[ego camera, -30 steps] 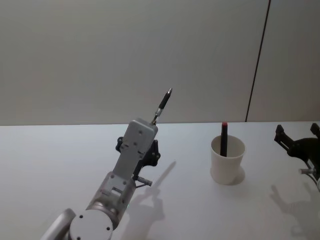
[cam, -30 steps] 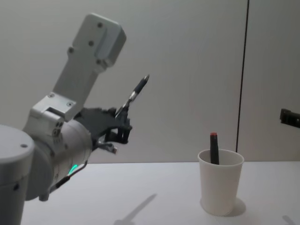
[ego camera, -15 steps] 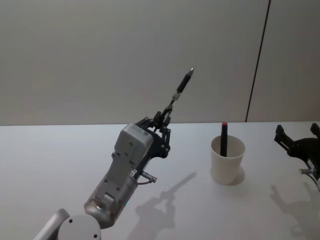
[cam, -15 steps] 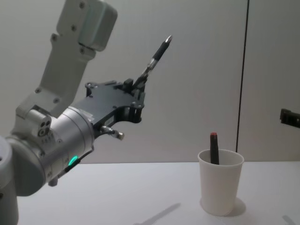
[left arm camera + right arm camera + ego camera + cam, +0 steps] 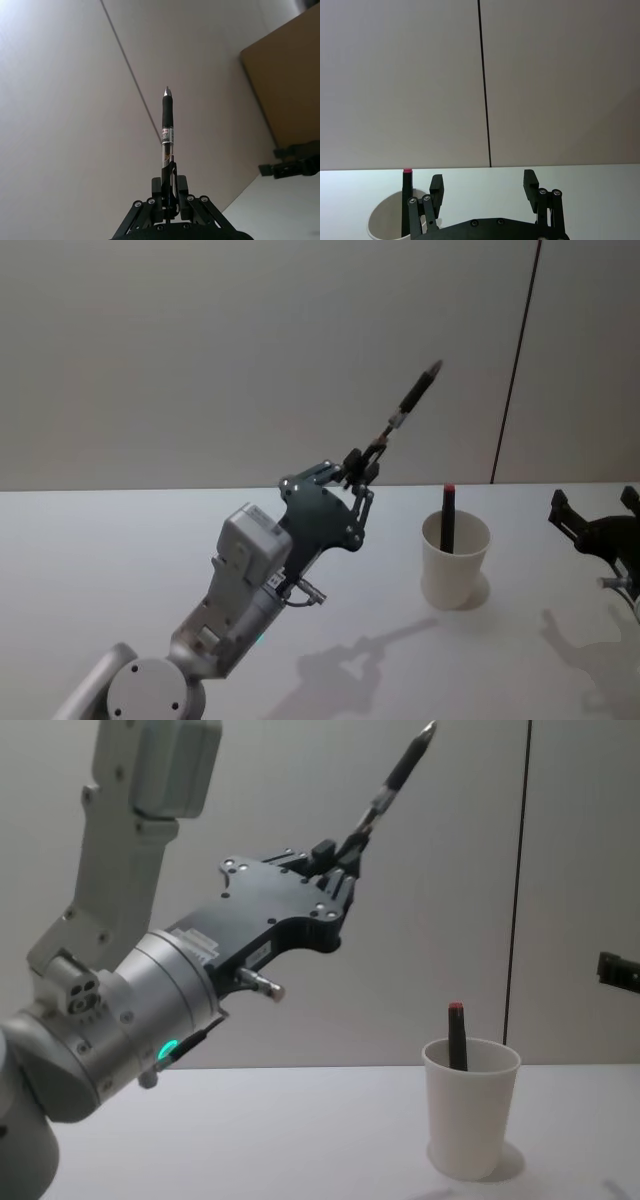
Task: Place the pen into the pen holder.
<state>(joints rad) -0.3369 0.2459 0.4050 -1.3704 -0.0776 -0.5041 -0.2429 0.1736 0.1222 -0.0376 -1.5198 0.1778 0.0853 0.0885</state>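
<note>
My left gripper (image 5: pixel 362 466) (image 5: pixel 345 855) (image 5: pixel 169 200) is shut on the lower end of a black pen (image 5: pixel 410 399) (image 5: pixel 397 772) (image 5: pixel 168 130), which juts up and to the right with its tip high in the air. It hangs above the table, left of and higher than the pen holder (image 5: pixel 455 562) (image 5: pixel 470 1105) (image 5: pixel 387 220), a white paper cup standing on the table. A dark pen with a red cap (image 5: pixel 448 517) (image 5: pixel 456 1035) (image 5: pixel 406 200) stands inside the cup. My right gripper (image 5: pixel 595 530) (image 5: pixel 483 192) is parked at the right, open, just right of the cup.
The white table (image 5: pixel 110 550) stretches left of the cup. A plain wall with a dark vertical seam (image 5: pixel 515 360) rises behind it. A brown panel (image 5: pixel 290 75) shows in the left wrist view.
My left arm has swung the held pen up and to the right, closer to the cup. The cup, its red-capped pen and the right gripper have not moved.
</note>
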